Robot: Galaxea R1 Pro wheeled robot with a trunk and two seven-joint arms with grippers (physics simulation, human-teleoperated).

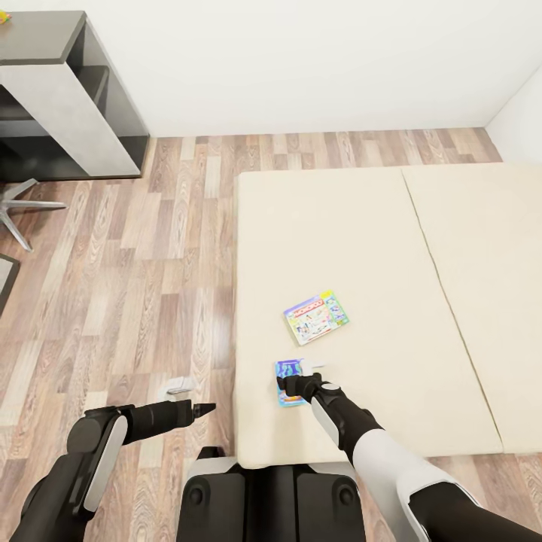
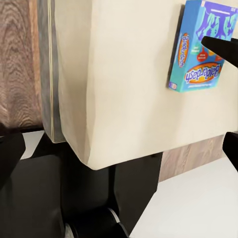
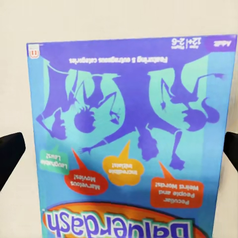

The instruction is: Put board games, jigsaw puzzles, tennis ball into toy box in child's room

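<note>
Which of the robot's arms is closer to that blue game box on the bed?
The right. Its tool sits over the blue game box; the left tool hangs beside the bed, above the floor.

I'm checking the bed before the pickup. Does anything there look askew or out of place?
Nothing damaged. The Monopoly box lies askew on the bed; the blue Balderdash box sits near the bed's edge, under the right pincer.

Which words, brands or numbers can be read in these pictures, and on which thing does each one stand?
"Balderdash": title on the blue Balderdash box lying on the bed, seen upside down.
"12+" and "2-6": corner of that box.
"Incredible Initials!", "Marvelous Movies!", "Peculiar People and Weird Words!", "Laughable Laws!": its coloured bubbles, somewhat blurred.
"MONOPOLY": red band on the Monopoly box, barely legible.
Other small print on the Monopoly box: too blurred.
</note>
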